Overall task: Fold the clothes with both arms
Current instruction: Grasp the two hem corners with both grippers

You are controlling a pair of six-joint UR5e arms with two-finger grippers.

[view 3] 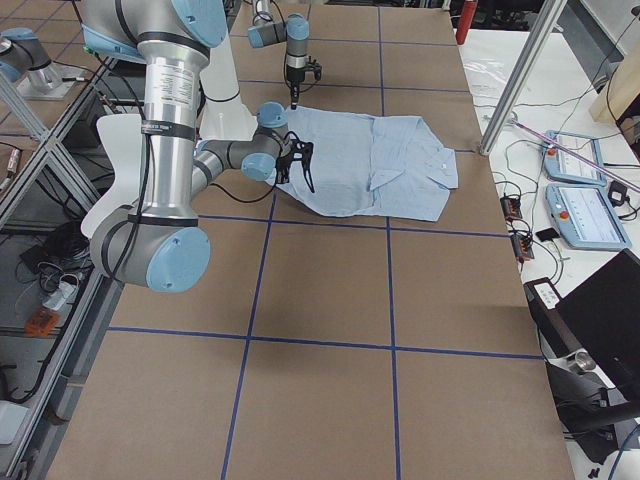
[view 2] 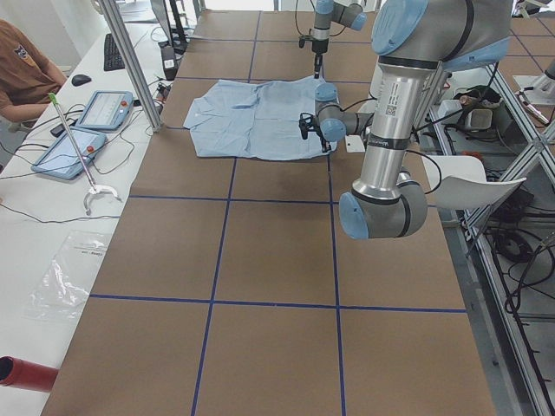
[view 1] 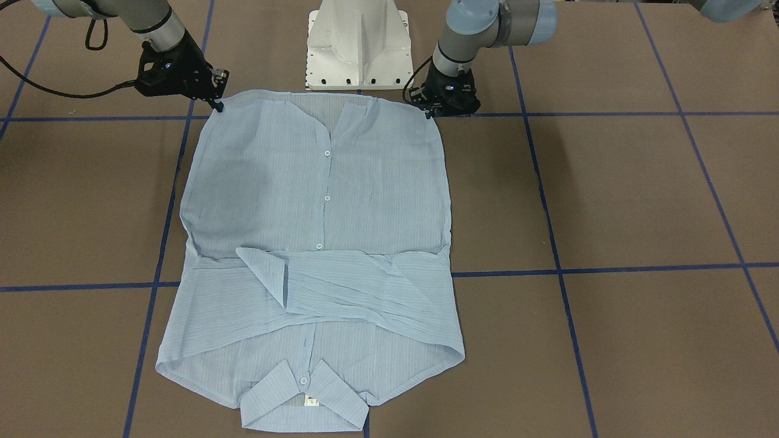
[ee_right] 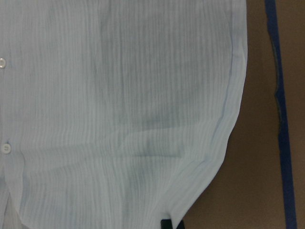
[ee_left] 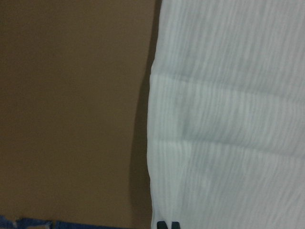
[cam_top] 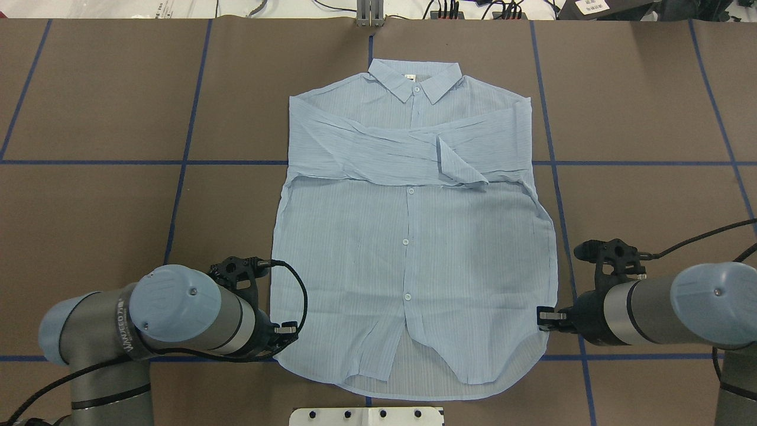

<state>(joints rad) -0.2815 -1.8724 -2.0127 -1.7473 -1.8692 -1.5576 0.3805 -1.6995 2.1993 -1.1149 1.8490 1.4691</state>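
Observation:
The light-blue striped shirt [cam_top: 414, 236] lies flat, front up, on the brown table. Its collar [cam_top: 414, 80] points away from me and both sleeves are folded across the chest [view 1: 365, 286]. My left gripper [cam_top: 288, 331] sits low at the hem's left corner, which shows on the right in the front-facing view [view 1: 433, 111]. My right gripper [cam_top: 541, 316] is at the hem's right corner [view 1: 218, 107]. Each wrist view shows the shirt's edge [ee_left: 157, 143] [ee_right: 228, 119] with black fingertips [ee_left: 164, 224] [ee_right: 169, 223] close together on it. Both grippers look shut on the hem.
The white pedestal [view 1: 358, 42] stands just behind the hem, between the arms. Blue tape lines [cam_top: 183, 163] cross the table. A metal post [view 2: 130, 61], tablets [view 2: 69, 152] and a seated operator [view 2: 22, 69] are at the table's far side.

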